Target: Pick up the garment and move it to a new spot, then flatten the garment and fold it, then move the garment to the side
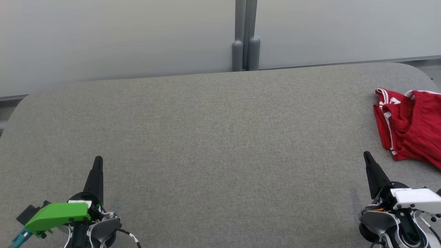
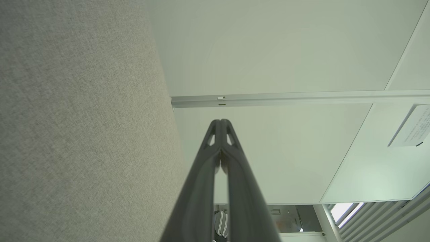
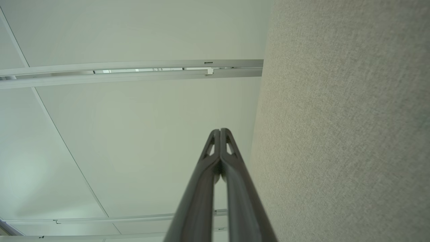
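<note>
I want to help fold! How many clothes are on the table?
1. The red garment with white stripes lies folded at the right side of the grey table. The picture's edge cuts it off, so more clothes could lie beyond.

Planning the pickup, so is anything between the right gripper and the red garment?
Nothing visible. Bare grey table lies between the shut right gripper and the red garment, which sits folded near the table's right edge, just beyond that gripper.
</note>
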### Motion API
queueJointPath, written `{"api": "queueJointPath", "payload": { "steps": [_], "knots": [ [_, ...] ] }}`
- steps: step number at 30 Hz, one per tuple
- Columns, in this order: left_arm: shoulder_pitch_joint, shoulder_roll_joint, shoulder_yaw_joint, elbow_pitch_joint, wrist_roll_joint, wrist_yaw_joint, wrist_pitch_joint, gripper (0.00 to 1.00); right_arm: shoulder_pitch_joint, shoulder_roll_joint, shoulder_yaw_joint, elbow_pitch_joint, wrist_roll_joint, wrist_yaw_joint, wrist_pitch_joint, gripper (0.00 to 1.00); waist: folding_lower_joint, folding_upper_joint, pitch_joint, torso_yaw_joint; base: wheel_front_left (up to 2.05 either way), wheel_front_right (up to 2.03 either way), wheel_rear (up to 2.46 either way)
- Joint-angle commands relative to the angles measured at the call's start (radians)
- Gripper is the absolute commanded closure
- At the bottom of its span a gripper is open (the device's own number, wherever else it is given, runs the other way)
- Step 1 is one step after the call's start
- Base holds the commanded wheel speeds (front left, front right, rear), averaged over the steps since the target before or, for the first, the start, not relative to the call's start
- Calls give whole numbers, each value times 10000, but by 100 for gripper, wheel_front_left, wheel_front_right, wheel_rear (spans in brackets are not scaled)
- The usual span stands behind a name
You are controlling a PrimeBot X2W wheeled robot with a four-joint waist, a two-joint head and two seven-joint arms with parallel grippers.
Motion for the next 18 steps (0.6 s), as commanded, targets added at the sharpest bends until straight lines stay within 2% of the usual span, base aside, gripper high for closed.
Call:
{"api": "queueJointPath", "payload": {
  "steps": [1,18],
  "knots": [
    [-123,-9,53,-4,52,-24,23,100,-74,-49,-27,-5,61,7,9,100,-1,38,0,0,0,0,0],
    [-123,-14,59,-5,54,-24,33,100,-74,-49,-27,-5,61,7,8,100,-1,38,0,0,0,0,0]
  ]
}}
